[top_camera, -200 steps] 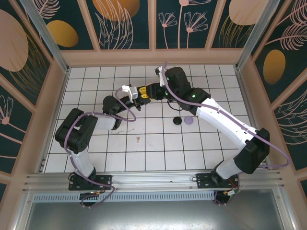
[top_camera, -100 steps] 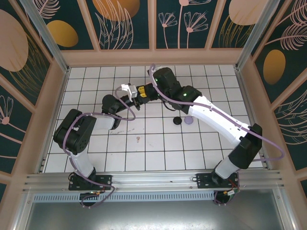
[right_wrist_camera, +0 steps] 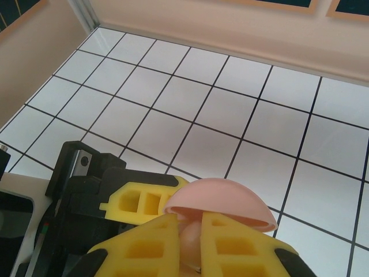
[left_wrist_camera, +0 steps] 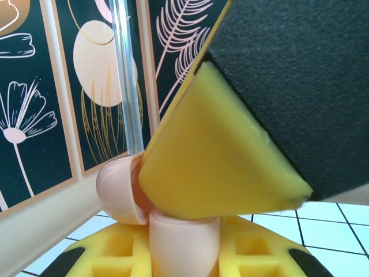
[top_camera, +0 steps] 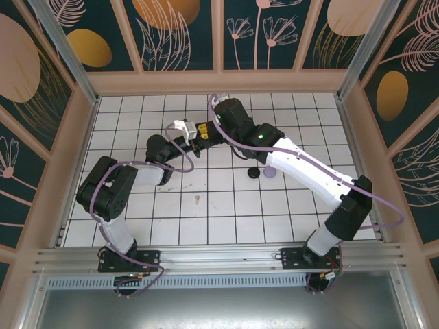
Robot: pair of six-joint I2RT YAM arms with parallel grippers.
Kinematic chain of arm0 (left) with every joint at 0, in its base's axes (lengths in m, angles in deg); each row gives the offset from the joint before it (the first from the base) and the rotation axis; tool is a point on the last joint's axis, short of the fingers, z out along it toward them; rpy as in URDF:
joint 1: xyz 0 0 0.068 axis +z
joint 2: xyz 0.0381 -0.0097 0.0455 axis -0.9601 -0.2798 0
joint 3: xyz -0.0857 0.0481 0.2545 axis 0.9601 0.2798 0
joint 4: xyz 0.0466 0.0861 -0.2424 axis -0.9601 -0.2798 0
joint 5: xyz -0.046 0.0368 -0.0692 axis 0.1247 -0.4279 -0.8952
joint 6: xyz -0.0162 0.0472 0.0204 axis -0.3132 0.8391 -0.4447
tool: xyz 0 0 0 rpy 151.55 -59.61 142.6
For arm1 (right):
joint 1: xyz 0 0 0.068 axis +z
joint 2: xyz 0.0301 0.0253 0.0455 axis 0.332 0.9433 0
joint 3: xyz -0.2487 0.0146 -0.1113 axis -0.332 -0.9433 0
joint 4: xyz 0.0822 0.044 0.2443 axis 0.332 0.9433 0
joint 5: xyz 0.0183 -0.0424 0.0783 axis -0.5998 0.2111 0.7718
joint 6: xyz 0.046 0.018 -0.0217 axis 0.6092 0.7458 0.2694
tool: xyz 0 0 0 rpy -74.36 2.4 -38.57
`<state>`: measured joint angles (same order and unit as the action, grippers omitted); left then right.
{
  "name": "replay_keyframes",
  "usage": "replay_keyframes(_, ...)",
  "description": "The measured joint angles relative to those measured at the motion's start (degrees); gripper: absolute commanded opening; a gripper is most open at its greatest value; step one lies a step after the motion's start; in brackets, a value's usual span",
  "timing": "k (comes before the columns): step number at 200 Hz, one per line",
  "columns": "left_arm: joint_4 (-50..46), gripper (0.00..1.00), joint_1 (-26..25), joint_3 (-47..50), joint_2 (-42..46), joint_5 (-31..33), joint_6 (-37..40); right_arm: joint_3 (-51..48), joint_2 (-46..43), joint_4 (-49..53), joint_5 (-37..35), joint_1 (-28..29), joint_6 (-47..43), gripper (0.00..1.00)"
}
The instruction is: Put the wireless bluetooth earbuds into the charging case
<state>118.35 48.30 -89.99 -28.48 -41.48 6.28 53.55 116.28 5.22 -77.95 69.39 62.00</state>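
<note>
Holding the pink case [left_wrist_camera: 184, 242]
Tight in the left gripper [top_camera: 197, 133]; the right gripper [right_wrist_camera: 199, 224] has just closed on it too

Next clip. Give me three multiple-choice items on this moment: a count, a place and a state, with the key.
1. How many round cases lie on the tiles? A one; B two; C four.
2. Where is the pink case? A on the tiles; B in the left gripper's jaws; C on a shelf.
3. Its lid is: A open; B shut; C off, on the tiles.
Key: B, a black case and a lavender case lie side by side; B, the left wrist view shows it clamped there; A, it tilts up off the body in both wrist views.
</note>
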Motion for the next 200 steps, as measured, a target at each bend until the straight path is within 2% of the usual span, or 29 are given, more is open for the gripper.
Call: replay_keyframes(200, 1.75, 0.0, -0.9, -0.85, 0.7, -1.31, 0.0, -0.02, -5.79, -3.02, 1.68, -1.68, 2.89, 0.07)
